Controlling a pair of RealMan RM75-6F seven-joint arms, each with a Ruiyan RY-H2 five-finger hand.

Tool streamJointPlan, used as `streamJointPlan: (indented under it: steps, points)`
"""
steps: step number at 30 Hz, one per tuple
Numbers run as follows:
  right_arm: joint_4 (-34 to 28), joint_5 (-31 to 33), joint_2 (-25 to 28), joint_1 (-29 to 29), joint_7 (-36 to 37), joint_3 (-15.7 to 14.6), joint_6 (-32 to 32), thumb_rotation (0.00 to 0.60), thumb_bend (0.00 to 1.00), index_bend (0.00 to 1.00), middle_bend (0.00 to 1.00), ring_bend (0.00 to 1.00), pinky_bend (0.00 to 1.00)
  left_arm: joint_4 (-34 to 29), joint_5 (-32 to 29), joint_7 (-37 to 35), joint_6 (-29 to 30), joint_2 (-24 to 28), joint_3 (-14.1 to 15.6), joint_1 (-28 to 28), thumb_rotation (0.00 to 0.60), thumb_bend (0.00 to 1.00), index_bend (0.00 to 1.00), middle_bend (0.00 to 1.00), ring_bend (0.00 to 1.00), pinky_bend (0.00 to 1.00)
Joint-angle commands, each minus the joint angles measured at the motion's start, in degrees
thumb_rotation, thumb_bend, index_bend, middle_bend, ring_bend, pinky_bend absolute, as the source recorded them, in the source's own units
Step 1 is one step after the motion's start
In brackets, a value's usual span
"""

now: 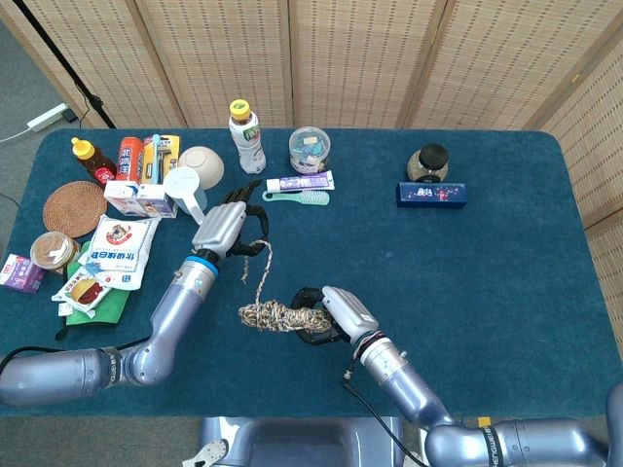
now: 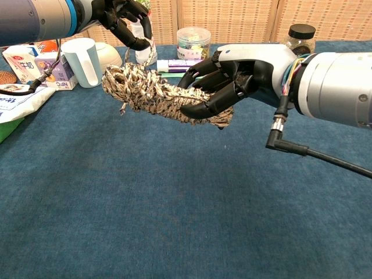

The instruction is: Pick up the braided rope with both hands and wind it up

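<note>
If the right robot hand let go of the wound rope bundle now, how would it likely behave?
The braided rope is probably floppy: its free strand curves loosely up to the left robot hand. The coils look uneven and untied, so they would likely sag or unwind once the right robot hand released. It looks light, so dangling from the strand seems plausible.

Braided rope (image 2: 157,96): speckled tan, cream and dark brown cord, most of it wound into a thick, elongated bundle. Bundle lies roughly horizontal, held clear above the blue desk (image 2: 174,221), casting a faint shadow below. Its right end sits inside the right hand (image 2: 232,78), dark fingers (image 2: 200,107) wrapped around and under the coils. Left end of the bundle is free, bulkier, with a short loose tail hanging down. One thin strand rises from the bundle's left part, up and far, to the left hand (image 2: 125,17), which pinches it; strand looks fairly taut. In the head view, the bundle (image 1: 277,316) is near centre-left.
</note>
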Motion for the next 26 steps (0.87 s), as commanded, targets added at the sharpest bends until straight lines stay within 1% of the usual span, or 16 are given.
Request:
streamJointPlan:
  steps: [1, 7, 12, 16, 19, 26]
  points:
    - [0.09, -0.03, 0.04, 0.14, 0.13, -0.04, 0.22, 0.6, 0.61, 0.69, 0.56, 0.41, 0.58, -0.39, -0.91, -0.01, -1.32, 1.08, 0.42, 0.07, 0.6, 0.38, 0.01, 0.0, 0.0, 0.0]
    - [-0.02, -0.02, 0.57, 0.25, 0.57, 0.09, 0.91, 0.6, 0.61, 0.69, 0.56, 0.41, 0.58, -1.06, -0.25, 0.15, -1.73, 3.47, 1.02, 0.53, 0.6, 0.34, 0.0, 0.0, 0.0, 0.0]
    - [-0.42, 0.17, 0.88, 0.51, 0.67, 0.38, 1.63, 0.6, 0.61, 0.69, 0.56, 0.41, 0.58, -3.04, -1.05, 1.44, -2.1, 5.75, 1.62, 0.2, 0.6, 0.24, 0.0, 0.0, 0.0, 0.0]
    - [-0.93, 0.52, 1.12, 0.7, 0.55, 0.74, 2.5, 0.6, 0.61, 0.69, 0.56, 0.41, 0.58, -4.52, -0.33, 0.65, -1.01, 6.44, 1.21, 0.49, 0.6, 0.23, 0.0, 0.0, 0.0, 0.0]
    - [-1.8, 1.16, 1.93, 0.81, 0.21, 1.09, 3.14, 0.6, 0.61, 0.69, 0.56, 0.41, 0.58, -6.24, -0.05, 0.72, -0.48, 8.09, 1.11, 0.79, 0.6, 0.21, 0.0, 0.0, 0.0, 0.0]
    - [-3.21, 2.45, 3.61, 1.15, -0.36, 2.09, 4.55, 0.6, 0.61, 0.69, 0.56, 0.41, 0.58, -9.26, -1.17, 1.65, 0.58, 11.19, 0.85, 0.65, 0.6, 0.17, 0.0, 0.0, 0.0, 0.0]
